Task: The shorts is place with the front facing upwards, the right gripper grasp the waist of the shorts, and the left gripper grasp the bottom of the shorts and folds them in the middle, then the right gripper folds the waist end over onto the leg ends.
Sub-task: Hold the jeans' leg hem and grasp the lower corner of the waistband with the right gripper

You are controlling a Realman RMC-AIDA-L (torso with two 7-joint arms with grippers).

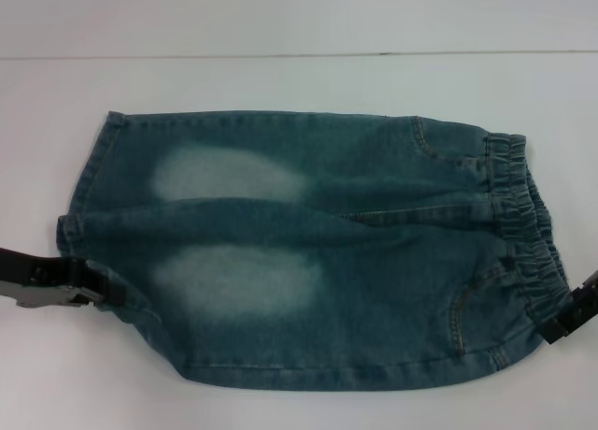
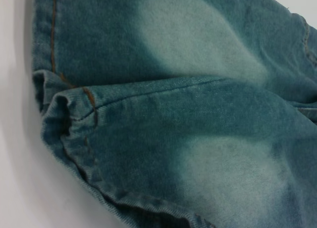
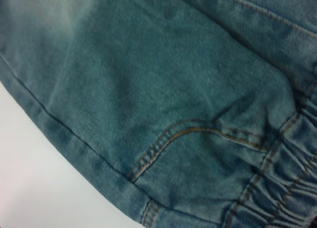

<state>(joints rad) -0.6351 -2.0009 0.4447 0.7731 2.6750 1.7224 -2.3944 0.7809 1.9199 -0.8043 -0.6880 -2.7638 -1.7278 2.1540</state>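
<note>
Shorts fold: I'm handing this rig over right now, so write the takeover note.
Shorts: flat on the white table, front up, waistband on the robot's right, leg hems on its left.
Left gripper: at the near leg hem.
Right gripper: at the near waistband corner.
Done: only the left gripper is in position.
Left: fold lengthwise in the middle, then fold the waist onto the leg ends.

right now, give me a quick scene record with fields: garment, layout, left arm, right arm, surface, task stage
garment: denim shorts, faded patches on both legs
layout: spread flat, front up, elastic waist toward robot's right, leg hems toward its left
left arm: left gripper at the near leg's hem
right arm: right gripper at the near waist corner
surface: white table
task stage: no fold made yet
</note>
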